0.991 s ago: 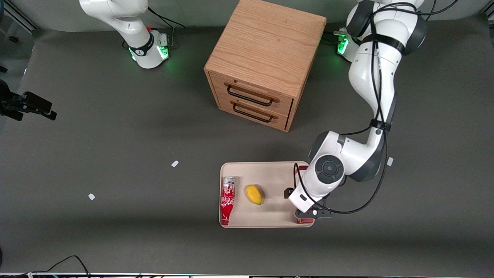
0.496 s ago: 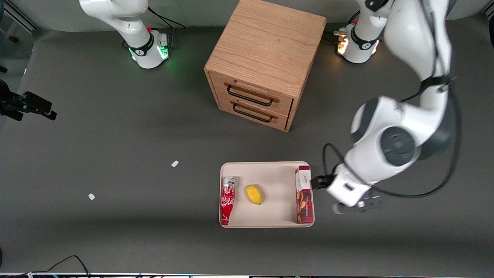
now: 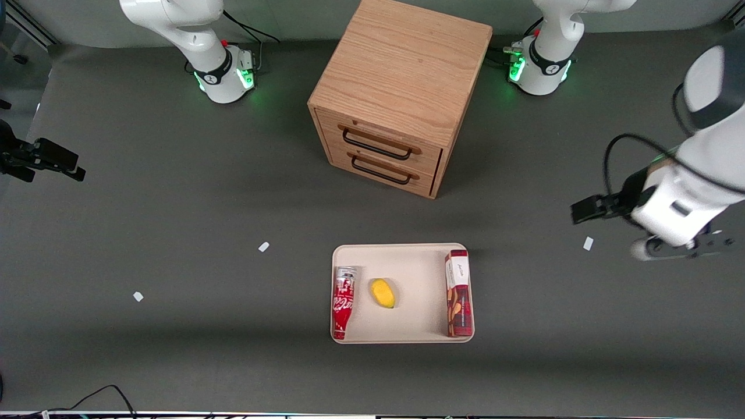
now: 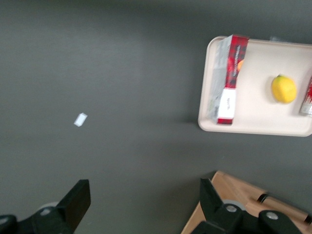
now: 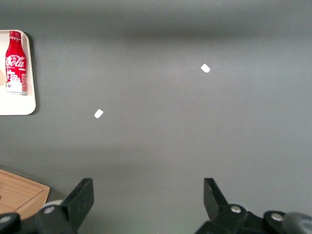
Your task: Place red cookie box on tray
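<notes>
gripper spread wide, empty, well clear of box lying inside tray.

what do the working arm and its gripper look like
The left arm has glossy white shells with dark grey round joint caps and a black cable looping along it. Its base glows green. The gripper, toward the working arm's end of the table, has black blocky fingers, set wide apart.

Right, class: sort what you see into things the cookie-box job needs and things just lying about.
Job:
red cookie box, lying in the tray
tray
gripper, open, above bare table toward the working arm's end

Lying about:
soda bottle and lemon, in the tray
wooden drawer cabinet
</notes>
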Controlling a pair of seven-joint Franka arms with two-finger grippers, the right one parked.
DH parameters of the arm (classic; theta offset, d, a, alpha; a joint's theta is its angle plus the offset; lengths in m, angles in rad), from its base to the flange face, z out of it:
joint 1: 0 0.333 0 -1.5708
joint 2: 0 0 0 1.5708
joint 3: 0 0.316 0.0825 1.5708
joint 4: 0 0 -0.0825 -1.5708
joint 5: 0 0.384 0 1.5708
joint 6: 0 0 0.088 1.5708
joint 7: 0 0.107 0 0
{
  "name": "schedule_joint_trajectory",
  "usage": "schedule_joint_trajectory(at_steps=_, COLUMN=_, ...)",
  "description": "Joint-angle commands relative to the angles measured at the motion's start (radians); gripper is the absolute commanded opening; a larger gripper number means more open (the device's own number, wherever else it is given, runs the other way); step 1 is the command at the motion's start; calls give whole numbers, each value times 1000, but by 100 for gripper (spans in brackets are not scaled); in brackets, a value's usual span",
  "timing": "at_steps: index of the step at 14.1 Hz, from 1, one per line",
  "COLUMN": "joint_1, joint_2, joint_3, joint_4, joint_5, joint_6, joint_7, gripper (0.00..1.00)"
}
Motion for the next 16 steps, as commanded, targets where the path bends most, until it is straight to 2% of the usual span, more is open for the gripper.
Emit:
schedule_joint_trajectory(at_steps=1, joint_1=74, joint_2=-179, joint_3=-2, joint_4=-194, joint_5=7, joint_6=11, joint_7=107, gripper=100)
schedule_joint_trajectory(at_steps=4, joint_1=146, joint_2=-296, joint_3=-9, joint_4=-291, joint_5=19, joint_6=17, joint_7=151, gripper=100)
schedule_joint_trajectory(at_steps=9, joint_1=229, joint_2=-425, joint_3=-39, joint_4=-347, joint_5=39, joint_6=-9, joint_7=190, gripper=100)
schedule_joint_trajectory(at_steps=11, joint_1=229, joint_2=-447, joint_3=-44, joint_4=-354, joint_5=63, joint_6=-40, joint_7=191, gripper=100)
schedule_joint_trajectory(at_steps=16, joint_1=266, joint_2=-473, joint_3=-108, joint_4=-355, joint_5=67, joint_6=-64, joint_7=199, gripper=100)
